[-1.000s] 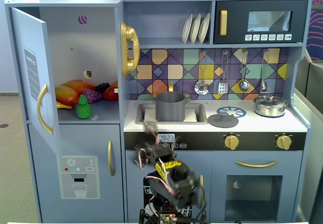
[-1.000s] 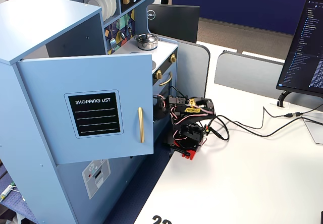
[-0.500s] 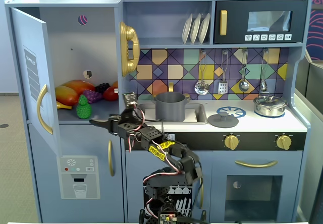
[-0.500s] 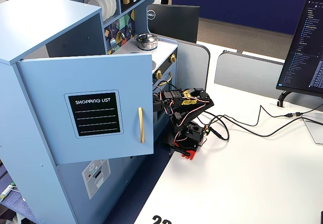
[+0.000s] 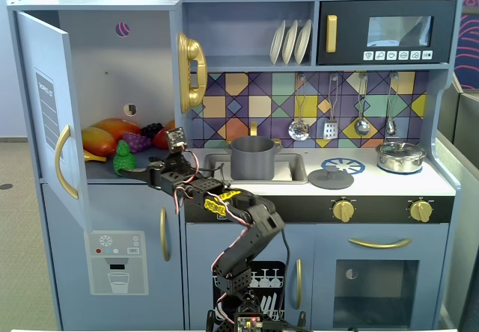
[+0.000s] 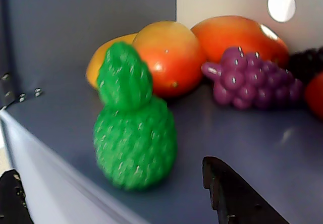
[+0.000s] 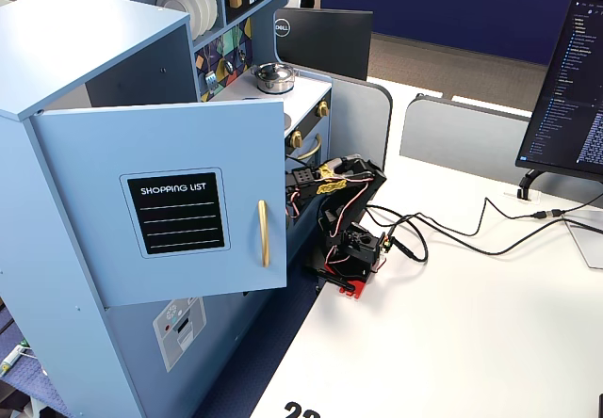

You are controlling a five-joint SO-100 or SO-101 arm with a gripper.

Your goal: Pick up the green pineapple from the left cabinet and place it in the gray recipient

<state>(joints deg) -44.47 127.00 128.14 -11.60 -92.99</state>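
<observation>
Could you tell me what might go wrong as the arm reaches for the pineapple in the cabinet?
1. The small bright green bumpy plastic pineapple stands upright near the shelf's front edge; a nudge from the pincer could tip it off.
2. The orange-yellow mango and purple grape bunch sit close behind, so overreaching may shove them.

Green pineapple [image 6: 133, 128] upright at left cabinet's [image 5: 97, 70] shelf edge.

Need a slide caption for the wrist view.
Open jaws approach the upright green pineapple at the cabinet shelf's front edge.
</observation>
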